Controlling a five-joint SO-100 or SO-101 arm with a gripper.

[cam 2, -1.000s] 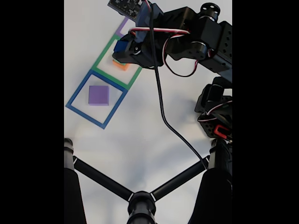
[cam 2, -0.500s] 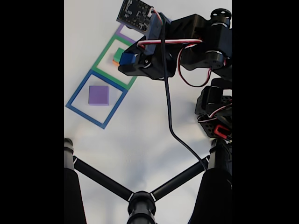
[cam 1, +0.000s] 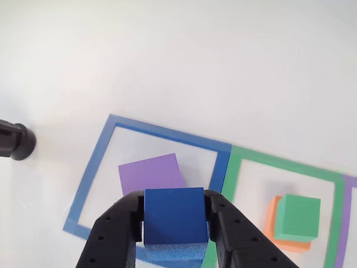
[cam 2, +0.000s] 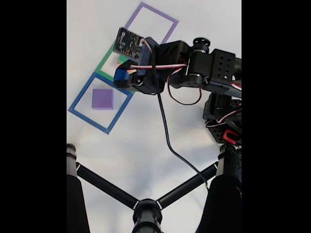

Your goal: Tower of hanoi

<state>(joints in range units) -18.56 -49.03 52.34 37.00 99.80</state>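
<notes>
One matte blue cube [cam 1: 174,223], gripper [cam 1: 174,230] clamped

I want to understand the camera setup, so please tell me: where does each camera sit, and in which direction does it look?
Other view: it seems to ride on the arm just behind the gripper, looking down at the table; the black fingers show, clamped on the blue cube.
Fixed view: high above, beside a black tripod, looking down at the table; part of the arm shows.
Both share the blue cube, the purple tile inside the blue square outline, and the green square outline.
</notes>
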